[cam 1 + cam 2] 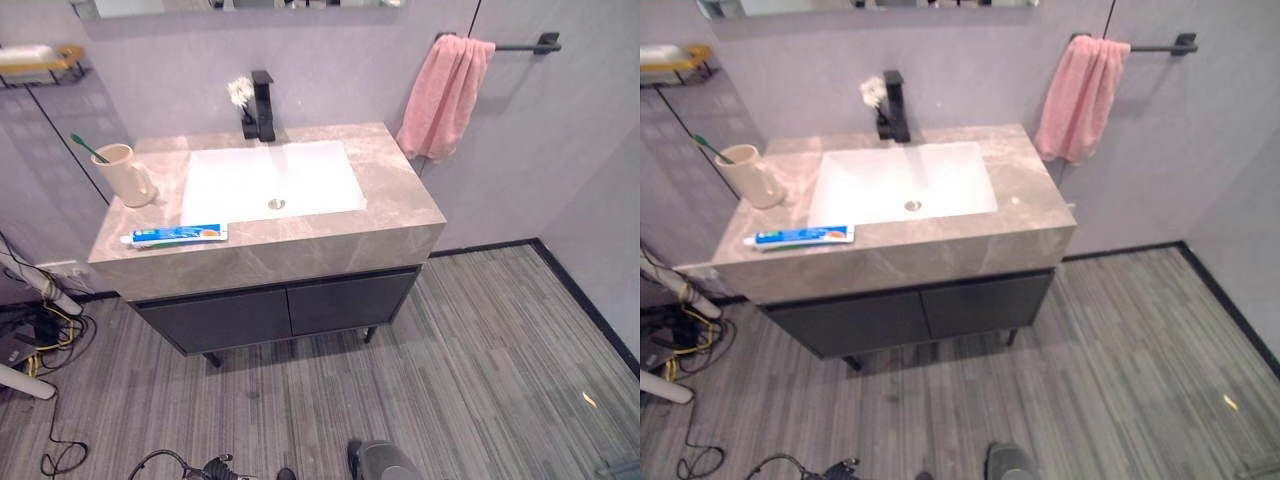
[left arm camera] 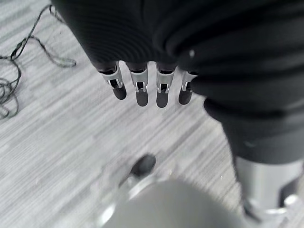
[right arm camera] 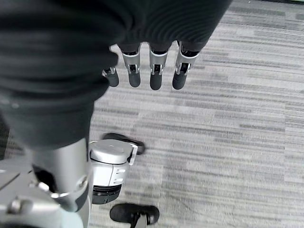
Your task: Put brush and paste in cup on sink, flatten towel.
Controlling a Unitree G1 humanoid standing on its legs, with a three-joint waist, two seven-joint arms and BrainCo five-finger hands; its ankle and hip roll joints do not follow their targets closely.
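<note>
Sitting near the front edge of the grey marbled stone counter (image 1: pixel 390 195), one blue-and-white toothpaste tube (image 1: pixel 175 235) lies flat, left of the white rectangular sink basin (image 1: pixel 270 180). One beige handled cup (image 1: pixel 125 175) stands at the counter's left edge, one green toothbrush (image 1: pixel 88 148) slanting out of it. One black faucet (image 1: pixel 262 105) rises behind the basin. One pink towel (image 1: pixel 443 95) hangs bunched on the black wall bar (image 1: pixel 525 45), right of the counter. Striped grey floor (image 1: pixel 480 370) lies open ahead. Left hand (image 2: pixel 147 90) and right hand (image 3: pixel 147 71) hang over it, fingers relaxed, grasping nothing.
</note>
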